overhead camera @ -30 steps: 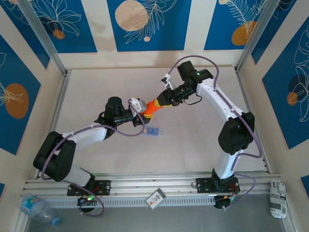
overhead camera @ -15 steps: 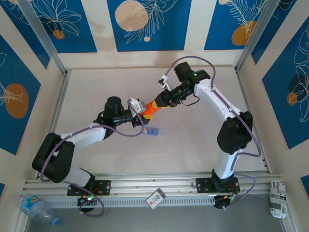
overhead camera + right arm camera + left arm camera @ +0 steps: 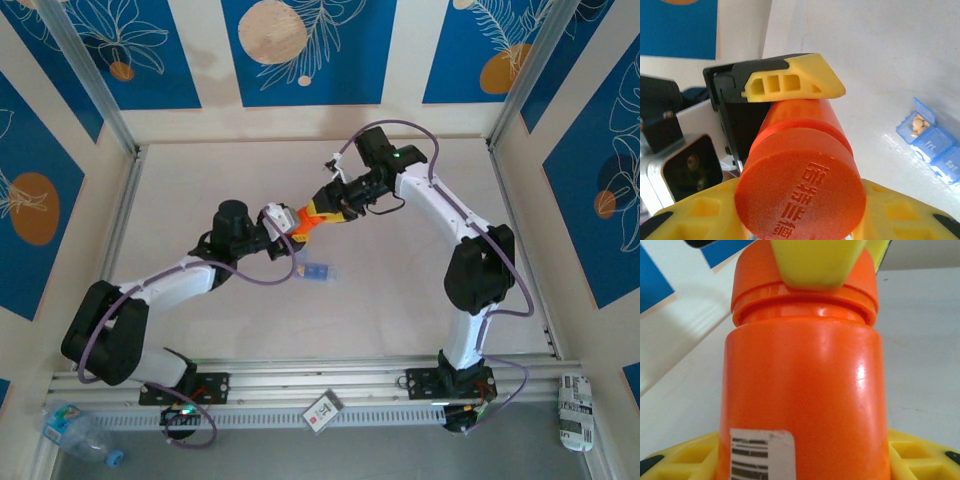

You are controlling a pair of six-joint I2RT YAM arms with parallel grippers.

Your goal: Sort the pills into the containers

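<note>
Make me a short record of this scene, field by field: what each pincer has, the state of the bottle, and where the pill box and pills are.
Left pincer: shut on the bottle, around its body
Right pincer: shut on the cap
Bottle: orange, held between both arms, cap on
Pill box: blue, lying on the table, end compartment open
Pills: a few in the open compartment

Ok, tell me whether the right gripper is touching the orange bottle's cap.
Touching. In the left wrist view a yellow finger of the right gripper presses against the cap.
</note>
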